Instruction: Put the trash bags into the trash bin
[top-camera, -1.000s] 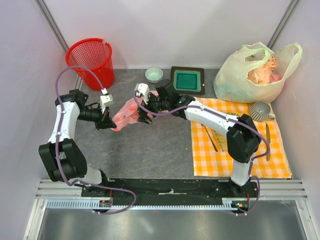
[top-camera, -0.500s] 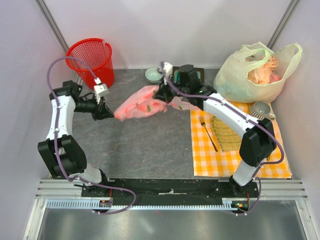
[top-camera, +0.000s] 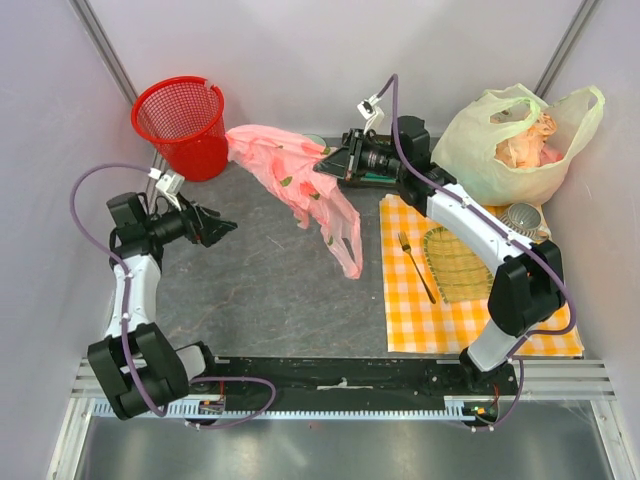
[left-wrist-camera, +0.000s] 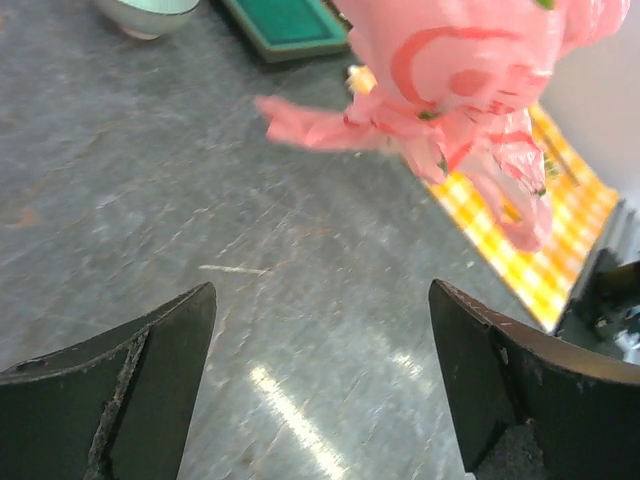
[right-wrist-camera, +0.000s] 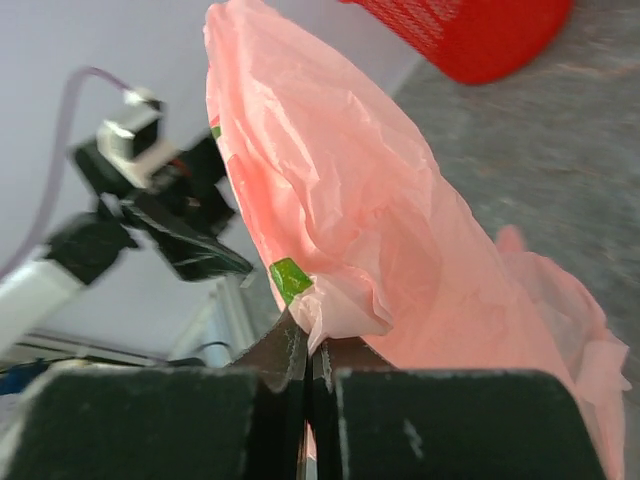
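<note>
A pink trash bag (top-camera: 290, 170) hangs in the air, spread from beside the bin down to a loop near the cloth. My right gripper (top-camera: 328, 165) is shut on its upper edge; the right wrist view shows the pink plastic (right-wrist-camera: 340, 230) pinched between closed jaws. In the left wrist view the same bag (left-wrist-camera: 460, 90) floats above the grey table, apart from my fingers. My left gripper (top-camera: 228, 228) stands open and empty, low at the left. The red mesh trash bin (top-camera: 181, 122) stands at the back left, the bag's far end almost touching its side.
A pale yellow-green plastic bag (top-camera: 515, 140) full of pink bags sits at the back right. A green tray (top-camera: 375, 160) and a small green bowl (left-wrist-camera: 150, 12) lie at the back. An orange checked cloth (top-camera: 470, 290) carries a fork (top-camera: 415, 265) and a woven mat.
My left gripper opened, let go of the bag and rose a little. My right gripper shut on the bag and lifted it up and back toward the bin.
</note>
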